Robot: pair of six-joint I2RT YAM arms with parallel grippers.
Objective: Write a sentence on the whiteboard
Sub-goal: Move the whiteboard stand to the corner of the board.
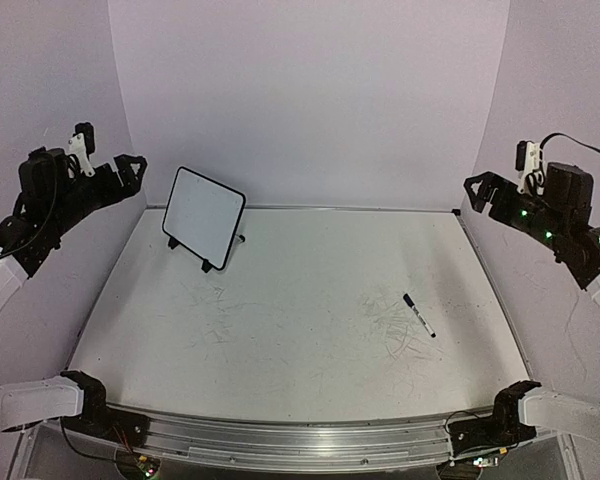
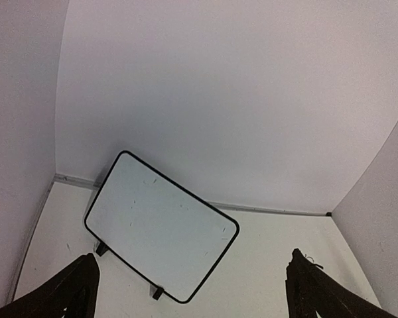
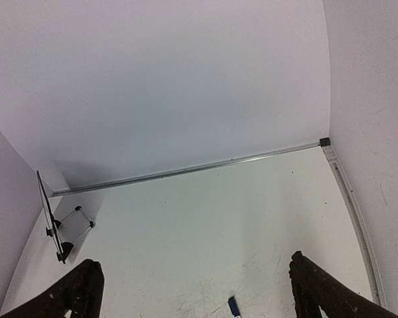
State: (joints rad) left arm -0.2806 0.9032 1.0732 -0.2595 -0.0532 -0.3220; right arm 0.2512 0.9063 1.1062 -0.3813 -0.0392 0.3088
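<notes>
The whiteboard (image 1: pixel 204 218) stands tilted on its two black feet at the back left of the table, and also shows in the left wrist view (image 2: pixel 159 225). Its face is blank apart from faint specks; no sentence shows on it. A marker (image 1: pixel 418 315) with a dark cap lies flat on the table right of centre, its blue end at the bottom of the right wrist view (image 3: pixel 233 307). My left gripper (image 1: pixel 130 168) hangs open in the air left of the board, its jaws wide (image 2: pixel 193 260). My right gripper (image 1: pixel 480 190) is raised at the far right, open and holding nothing (image 3: pixel 194 262).
The white tabletop (image 1: pixel 300 340) carries grey scribble marks around the marker. Pale walls close in the back and both sides. A metal strip (image 3: pixel 186 169) runs along the far edge. The whiteboard appears edge-on (image 3: pixel 48 215) from the right wrist.
</notes>
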